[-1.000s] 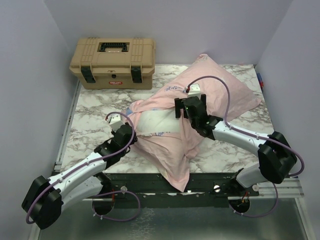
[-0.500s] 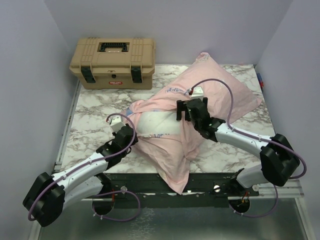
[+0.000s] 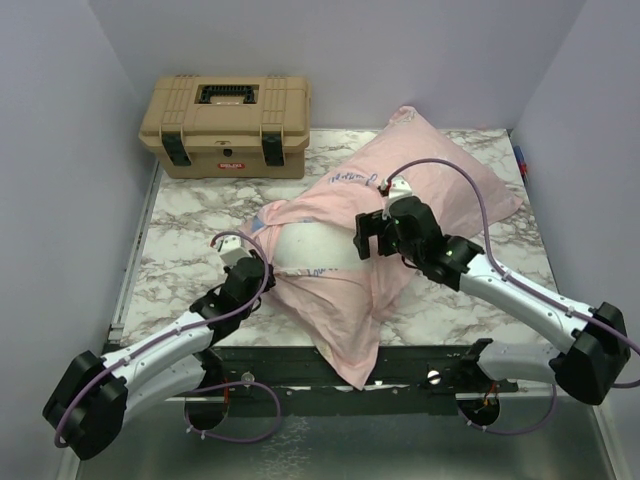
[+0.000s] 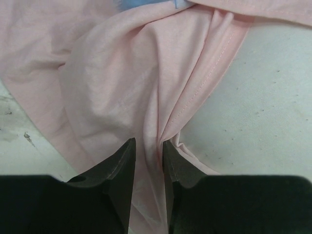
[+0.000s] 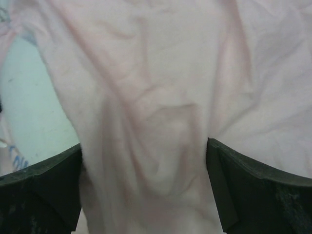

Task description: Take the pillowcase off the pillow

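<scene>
Two end effectors work the pillowcase [image 3: 345, 300] at centre frame: the left end effector [image 4: 148, 146] pinches a fold of its pale pink seam, while the right end effector [image 5: 144, 144] sits spread over bunched fabric. The white pillow [image 3: 305, 245] shows left of centre on the tabletop [image 3: 190, 215].

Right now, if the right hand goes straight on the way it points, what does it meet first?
The pillowcase: its pale pink fabric lies straight ahead of the open right hand, apparently close. The pillow is likely beneath it, but depth is unclear.
</scene>
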Controlling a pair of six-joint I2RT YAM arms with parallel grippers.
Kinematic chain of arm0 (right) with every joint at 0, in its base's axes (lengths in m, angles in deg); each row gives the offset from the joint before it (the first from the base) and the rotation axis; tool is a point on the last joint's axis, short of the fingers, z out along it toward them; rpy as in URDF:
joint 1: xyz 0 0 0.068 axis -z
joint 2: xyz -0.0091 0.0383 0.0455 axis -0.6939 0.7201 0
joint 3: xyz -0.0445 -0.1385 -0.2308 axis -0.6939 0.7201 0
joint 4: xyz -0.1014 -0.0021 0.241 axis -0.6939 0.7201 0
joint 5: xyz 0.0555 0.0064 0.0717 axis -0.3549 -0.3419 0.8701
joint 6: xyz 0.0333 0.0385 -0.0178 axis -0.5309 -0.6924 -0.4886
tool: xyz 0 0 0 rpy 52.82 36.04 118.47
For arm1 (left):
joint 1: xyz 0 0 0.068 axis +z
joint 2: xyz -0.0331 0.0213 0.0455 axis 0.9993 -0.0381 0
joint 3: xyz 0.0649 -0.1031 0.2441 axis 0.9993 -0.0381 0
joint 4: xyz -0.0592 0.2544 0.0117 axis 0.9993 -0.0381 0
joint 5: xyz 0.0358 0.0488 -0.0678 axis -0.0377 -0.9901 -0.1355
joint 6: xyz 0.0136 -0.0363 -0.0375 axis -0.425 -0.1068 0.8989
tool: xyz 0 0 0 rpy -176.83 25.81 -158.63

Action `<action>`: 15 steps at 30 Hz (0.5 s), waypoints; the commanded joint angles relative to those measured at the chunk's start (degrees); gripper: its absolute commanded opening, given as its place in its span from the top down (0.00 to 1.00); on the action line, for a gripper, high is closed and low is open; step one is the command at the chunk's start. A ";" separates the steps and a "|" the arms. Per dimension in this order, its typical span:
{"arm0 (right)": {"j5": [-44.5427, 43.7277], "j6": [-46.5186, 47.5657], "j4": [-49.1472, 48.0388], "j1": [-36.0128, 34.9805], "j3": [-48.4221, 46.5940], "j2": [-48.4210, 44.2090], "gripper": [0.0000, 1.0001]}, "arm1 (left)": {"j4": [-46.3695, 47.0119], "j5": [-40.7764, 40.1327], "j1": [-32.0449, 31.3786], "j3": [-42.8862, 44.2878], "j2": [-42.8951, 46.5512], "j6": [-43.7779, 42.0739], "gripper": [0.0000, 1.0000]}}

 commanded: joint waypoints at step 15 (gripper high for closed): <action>12.04 11.07 12.10 -14.85 -26.02 14.99 0.00 | 7.56 0.79 0.05 -6.49 2.08 -3.30 0.71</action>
